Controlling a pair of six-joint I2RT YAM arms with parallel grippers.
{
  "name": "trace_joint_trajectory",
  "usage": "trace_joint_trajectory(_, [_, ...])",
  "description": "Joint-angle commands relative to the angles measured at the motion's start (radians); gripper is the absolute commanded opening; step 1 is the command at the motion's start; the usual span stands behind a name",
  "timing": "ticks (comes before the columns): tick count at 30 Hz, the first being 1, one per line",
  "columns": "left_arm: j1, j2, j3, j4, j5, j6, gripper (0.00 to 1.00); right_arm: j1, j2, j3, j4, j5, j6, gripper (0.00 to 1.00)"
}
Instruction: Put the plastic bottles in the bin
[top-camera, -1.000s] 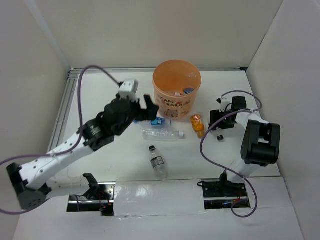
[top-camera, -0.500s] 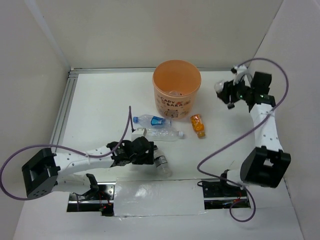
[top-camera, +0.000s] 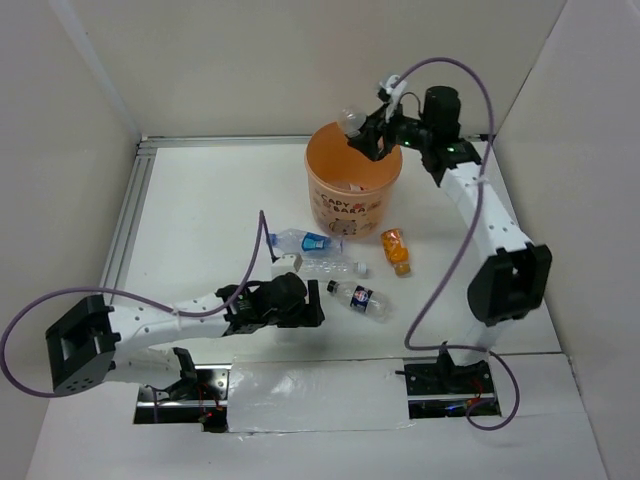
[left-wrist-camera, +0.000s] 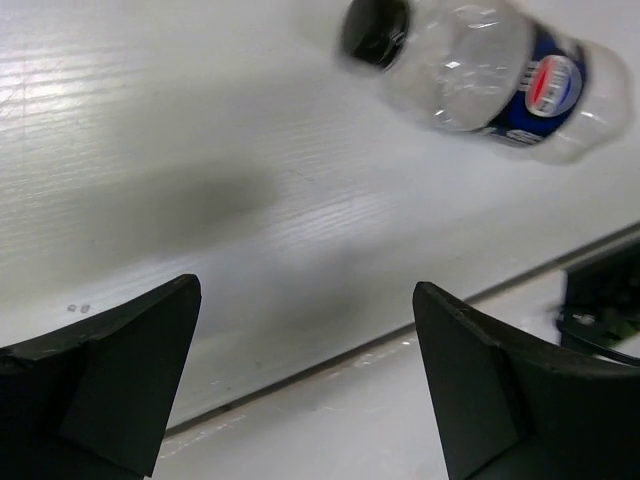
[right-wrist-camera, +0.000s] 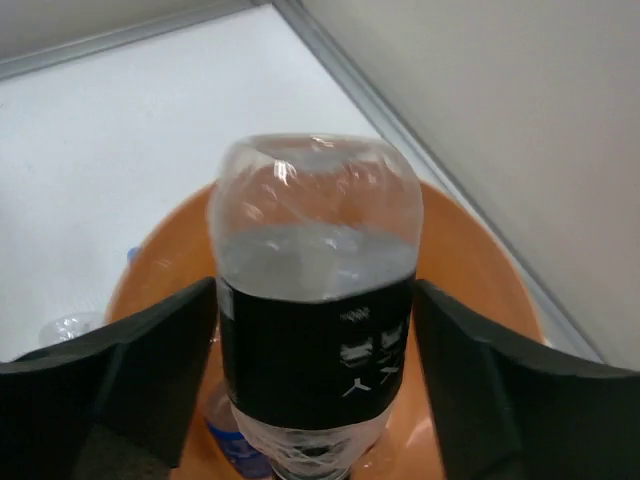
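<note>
**Dark-labelled bottle held over bin; four bottles on the surface**

The dark-labelled bottle (right-wrist-camera: 315, 300) is clamped between the two fingers of the right pincer (top-camera: 364, 138). Its clear base points away from the wrist and its black label sits level with the fingers. It hangs above the mouth of the bin (top-camera: 340, 205), near the rear rim, and is not inside. The wrist view shows the orange interior directly beneath it. A blue-labelled item (right-wrist-camera: 228, 440) lies at the bottom of the bin; whether more is in there cannot be told.

The bin stands upright at the rear centre of the surface (top-camera: 200, 210), lettering facing the arms.

Four bottles lie on their sides in front of the bin:
- The blue-labelled bottle (top-camera: 302, 240) is nearest the bin's front wall.
- The clear bottle (top-camera: 330, 268) is just beside the blue-labelled one, on its near side.
- The orange bottle (top-camera: 396, 250) is to the right of those two.
- The blue-and-red-labelled bottle (top-camera: 358, 299) has a dark cap and is closest to the arm bases.

The left pincer (top-camera: 315, 303) is low over the surface with its jaws spread wide and nothing between them. The blue-and-red-labelled bottle lies just beyond its fingertips, apart from them.
</note>
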Motion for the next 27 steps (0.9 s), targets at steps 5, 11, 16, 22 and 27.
trace_joint_trajectory(5, [-0.006, -0.082, 0.059, 0.081, -0.048, -0.040, 1.00, -0.004, 0.075, 0.094, -0.011, 0.030, 0.046, 1.00])
trace_joint_trajectory(11, [-0.006, -0.050, 0.096, 0.046, -0.097, -0.003, 1.00, -0.093, -0.112, 0.052, -0.097, 0.048, 0.057, 1.00])
trace_joint_trajectory(16, [0.025, -0.050, 0.119, -0.027, -0.147, 0.109, 0.95, -0.231, -0.281, -0.095, -0.284, 0.097, 0.054, 0.86])
trace_joint_trajectory(22, [0.111, -0.125, 0.101, -0.027, -0.124, 0.216, 0.71, -0.341, -0.461, -0.434, -0.370, 0.106, -0.003, 0.61])
trace_joint_trajectory(27, [0.155, -0.145, 0.101, -0.037, -0.087, 0.238, 1.00, -0.354, -0.441, -0.599, -0.331, 0.106, -0.015, 0.90])
